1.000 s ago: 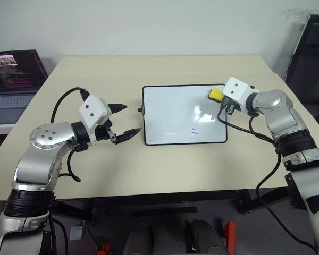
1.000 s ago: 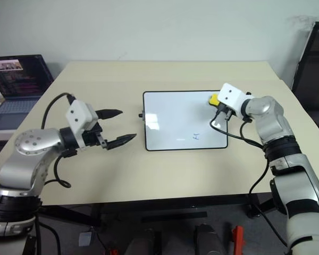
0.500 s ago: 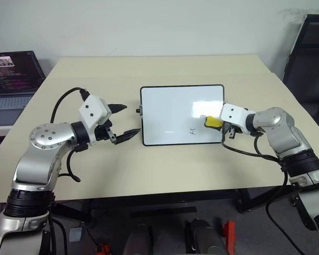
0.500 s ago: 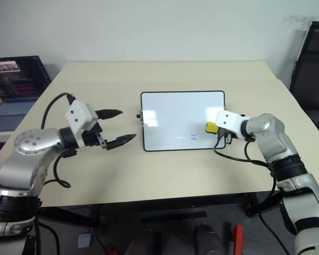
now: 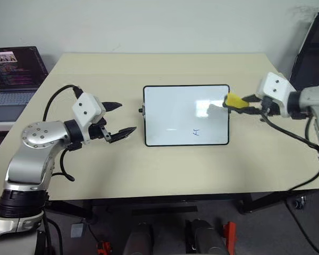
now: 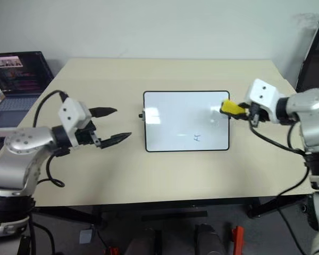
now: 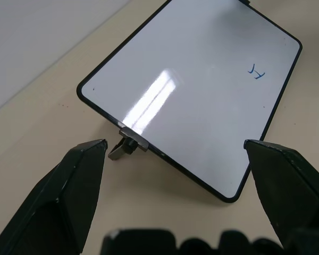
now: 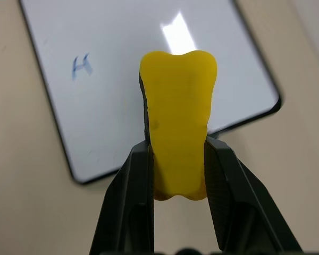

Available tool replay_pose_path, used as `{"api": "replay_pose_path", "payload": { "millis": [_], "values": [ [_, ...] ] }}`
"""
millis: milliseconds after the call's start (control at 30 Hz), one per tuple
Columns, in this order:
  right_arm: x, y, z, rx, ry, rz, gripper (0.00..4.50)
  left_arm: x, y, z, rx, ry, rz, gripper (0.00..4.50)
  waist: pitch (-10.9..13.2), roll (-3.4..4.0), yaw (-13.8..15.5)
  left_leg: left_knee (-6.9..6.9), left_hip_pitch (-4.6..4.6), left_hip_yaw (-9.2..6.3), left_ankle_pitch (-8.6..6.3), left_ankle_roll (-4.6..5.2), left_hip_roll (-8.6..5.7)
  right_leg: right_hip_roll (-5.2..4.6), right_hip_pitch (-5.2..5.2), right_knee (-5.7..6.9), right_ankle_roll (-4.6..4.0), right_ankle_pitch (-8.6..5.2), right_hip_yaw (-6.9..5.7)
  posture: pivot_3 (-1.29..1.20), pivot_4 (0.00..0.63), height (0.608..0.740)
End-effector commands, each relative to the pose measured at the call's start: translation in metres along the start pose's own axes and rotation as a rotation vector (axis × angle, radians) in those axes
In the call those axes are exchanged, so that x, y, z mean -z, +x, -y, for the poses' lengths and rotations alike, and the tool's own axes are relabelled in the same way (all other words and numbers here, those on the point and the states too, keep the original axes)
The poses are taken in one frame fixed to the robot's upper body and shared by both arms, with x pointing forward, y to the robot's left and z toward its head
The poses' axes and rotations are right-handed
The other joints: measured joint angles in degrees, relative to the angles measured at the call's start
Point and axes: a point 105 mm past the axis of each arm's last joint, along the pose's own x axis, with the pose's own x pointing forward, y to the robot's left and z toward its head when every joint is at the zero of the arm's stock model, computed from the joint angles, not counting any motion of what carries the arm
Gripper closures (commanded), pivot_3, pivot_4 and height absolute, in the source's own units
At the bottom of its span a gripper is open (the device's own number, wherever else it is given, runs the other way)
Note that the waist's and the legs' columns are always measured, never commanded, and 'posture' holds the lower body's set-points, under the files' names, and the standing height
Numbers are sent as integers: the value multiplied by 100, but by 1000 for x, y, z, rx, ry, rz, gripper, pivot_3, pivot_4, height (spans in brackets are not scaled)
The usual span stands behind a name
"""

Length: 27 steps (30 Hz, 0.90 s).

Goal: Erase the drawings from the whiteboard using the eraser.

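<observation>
The whiteboard (image 5: 175, 106) lies flat in the middle of the table. A small blue drawing (image 5: 196, 132) sits near its front right corner and also appears in the right wrist view (image 8: 81, 66). My right gripper (image 5: 245, 103) is shut on the yellow eraser (image 5: 234, 101), which it holds over the board's right edge, apart from the drawing. In the right wrist view the eraser (image 8: 178, 122) stands between the two black fingers (image 8: 130, 186). My left gripper (image 5: 125, 117) is open with nothing in it, just left of the board near its side knob (image 7: 128, 144).
The beige table (image 5: 165, 170) has bare room in front of and behind the board. An open laptop (image 5: 13, 74) stands on a separate surface at the far left. A dark chair (image 5: 311, 48) stands past the table's right corner.
My right gripper swept the eraser down the board's right side, then drew back and outward to the right edge. The blue drawing is unchanged. The left gripper has barely moved.
</observation>
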Motion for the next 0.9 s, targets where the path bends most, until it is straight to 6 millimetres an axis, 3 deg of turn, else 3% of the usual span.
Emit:
{"api": "replay_pose_path", "payload": {
  "millis": [33,267,533,900],
  "values": [
    [1,-29,15,68,-85,-13,3535,-9,-13,-2,5,37,0,0,3,4,-30,0,-1,4,-1,0,0,0,-1,-3,1,1,3,0,150,740],
    [1,-40,25,109,-107,4,3535,-10,-16,-6,5,46,-11,0,3,4,-66,0,7,19,-4,2,19,11,-1,-5,-1,2,8,0,150,740],
    [-4,-27,23,87,-119,32,3535,-6,-14,-3,1,34,-15,0,3,4,-63,1,5,22,-5,0,23,13,-1,-7,-1,2,10,0,150,740],
    [-7,-25,26,96,-122,51,3535,-8,-14,-5,-5,42,-10,0,4,4,-56,1,5,22,-5,0,24,13,-2,-7,-2,2,10,0,150,740]
  ]
}}
